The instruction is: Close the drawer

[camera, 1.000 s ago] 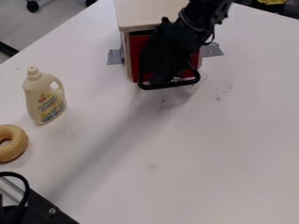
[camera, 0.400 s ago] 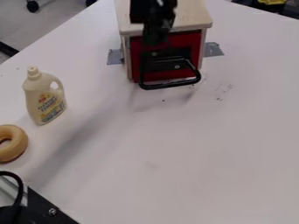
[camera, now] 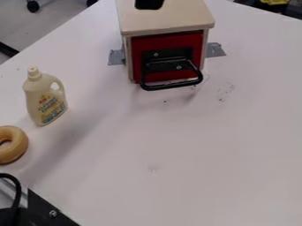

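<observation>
The black robot gripper has gone up and back from the drawer. A moment ago it hung in front of the red drawer front; now a small black piece shows at the top edge, over the lid of the pale wooden box. I cannot tell if the gripper is open or closed. Its long, soft shadow on the white table has changed too. At the bottom left, the bendy black cable has moved a bit to the left. The box, the drawer and its handle are in the same spots as before.

The box holds the drawer at its front, near the top middle. The red front sits in between the wooden sides, and looks shut. I can't see what is inside. The looped black metal handle sticks out from it. The cream plastic bottle with a side grip stands on the left with its top on, and I can't see inside that either.

I count one box, one drawer front, one handle, one bottle and one tan, shiny ring at the left edge. There are two gray tape patches, one on each side of the box, and two black wheels on the floor.
</observation>
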